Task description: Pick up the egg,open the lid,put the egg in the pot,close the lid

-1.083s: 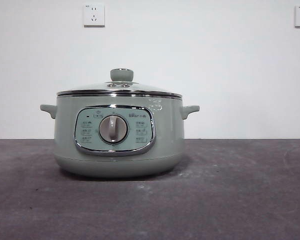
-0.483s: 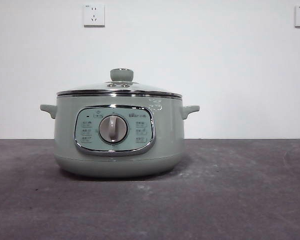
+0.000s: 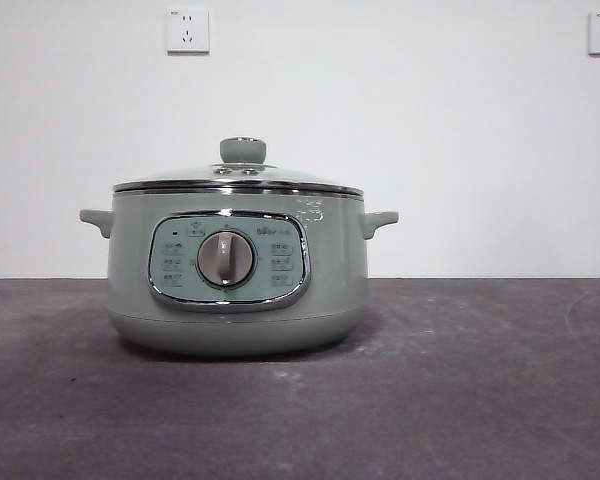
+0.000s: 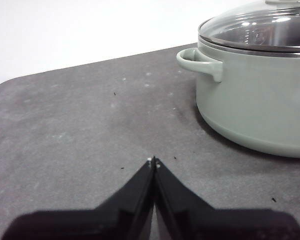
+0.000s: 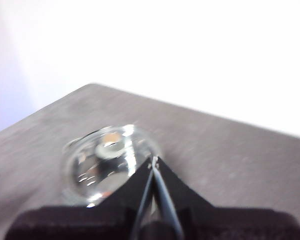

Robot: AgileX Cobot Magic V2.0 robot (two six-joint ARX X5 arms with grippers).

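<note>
Glass lid [image 3: 238, 177] looks heavy and slick, so take its sage-green knob [image 3: 243, 150]; egg unseen; left gripper [image 4: 153, 161] and right gripper [image 5: 153, 160] both pinched closed, empty.

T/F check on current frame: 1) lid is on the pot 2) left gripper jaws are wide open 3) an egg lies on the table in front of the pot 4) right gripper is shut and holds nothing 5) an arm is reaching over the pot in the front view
1) The lid sits on the pot. True.
2) The left gripper has its jaws wide open. False: the jaws are shut together, over bare table beside the pot.
3) An egg lies in front of the pot. False: no egg shows in any view.
4) The right gripper is shut and holds nothing. True; the picture is blurred, with the lid seen from above.
5) An arm reaches over the pot in the front view. False: no arm shows there.
</note>
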